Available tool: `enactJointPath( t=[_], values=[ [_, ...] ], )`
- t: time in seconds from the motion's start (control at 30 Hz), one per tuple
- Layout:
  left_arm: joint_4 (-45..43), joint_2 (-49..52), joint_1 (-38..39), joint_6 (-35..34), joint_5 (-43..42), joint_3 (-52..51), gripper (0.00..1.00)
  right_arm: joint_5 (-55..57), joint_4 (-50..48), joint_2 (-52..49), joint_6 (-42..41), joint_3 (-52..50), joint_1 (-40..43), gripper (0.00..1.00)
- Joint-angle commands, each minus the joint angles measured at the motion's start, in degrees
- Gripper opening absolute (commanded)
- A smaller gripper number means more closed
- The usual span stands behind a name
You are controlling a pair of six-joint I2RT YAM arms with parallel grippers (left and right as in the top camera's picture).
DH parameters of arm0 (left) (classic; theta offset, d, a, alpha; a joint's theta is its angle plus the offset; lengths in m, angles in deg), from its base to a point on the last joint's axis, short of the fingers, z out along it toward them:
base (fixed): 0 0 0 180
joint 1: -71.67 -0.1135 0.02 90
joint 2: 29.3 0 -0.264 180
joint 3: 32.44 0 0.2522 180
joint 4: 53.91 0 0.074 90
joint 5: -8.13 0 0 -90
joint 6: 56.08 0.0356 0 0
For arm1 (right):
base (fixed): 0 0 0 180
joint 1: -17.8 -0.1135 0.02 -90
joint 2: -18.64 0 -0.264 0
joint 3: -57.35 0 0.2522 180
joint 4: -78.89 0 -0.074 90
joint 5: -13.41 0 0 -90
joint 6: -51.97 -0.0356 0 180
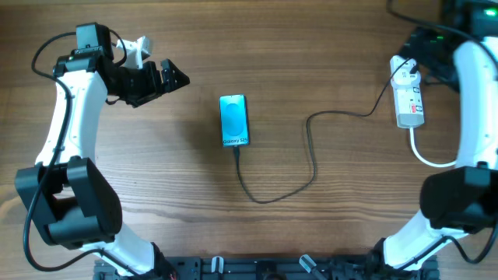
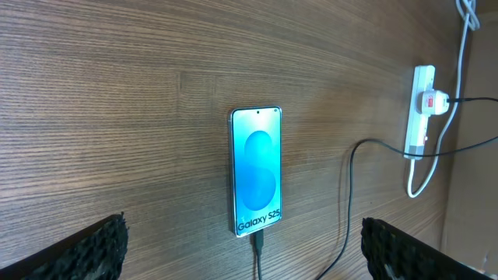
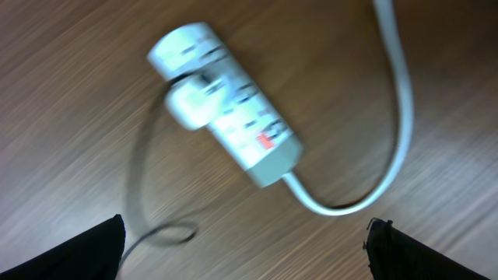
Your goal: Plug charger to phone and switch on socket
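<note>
The phone (image 1: 234,120) lies mid-table, screen lit blue-green; the left wrist view (image 2: 257,170) shows its "Galaxy S25" text. The charger's dark cable (image 1: 310,144) has its tip in the phone's near end (image 2: 257,243) and runs right to its white plug adapter (image 1: 408,71), seated in the socket (image 1: 410,99). The socket's red switch (image 3: 265,141) shows in the blurred right wrist view. My left gripper (image 1: 173,78) is open and empty, left of the phone. My right gripper (image 3: 247,253) is open and empty above the socket; the overhead view partly hides it behind the arm.
The socket's thick white cord (image 1: 424,155) loops toward the right edge. My right gripper and wrist are a dark blur at the back right corner. The left arm's white link (image 1: 74,109) stretches along the left side.
</note>
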Motion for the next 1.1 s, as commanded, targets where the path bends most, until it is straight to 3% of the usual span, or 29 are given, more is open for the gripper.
enactJointPath(
  t=[0.0, 0.3, 1.07],
  values=[
    [0.02, -0.5, -0.2, 0.28, 0.13, -0.04, 1.0, 2.03, 0.26, -1.73, -1.62, 0.17, 5.33, 1.0],
    [0.02, -0.5, -0.2, 0.28, 0.13, -0.04, 1.0, 1.99, -0.2, -9.11, -1.51, 0.17, 13.79, 1.0],
    [0.02, -0.5, -0.2, 0.31, 0.11, -0.04, 1.0, -6.12, -6.56, -26.62, -1.31, 0.17, 13.84, 1.0]
  ],
)
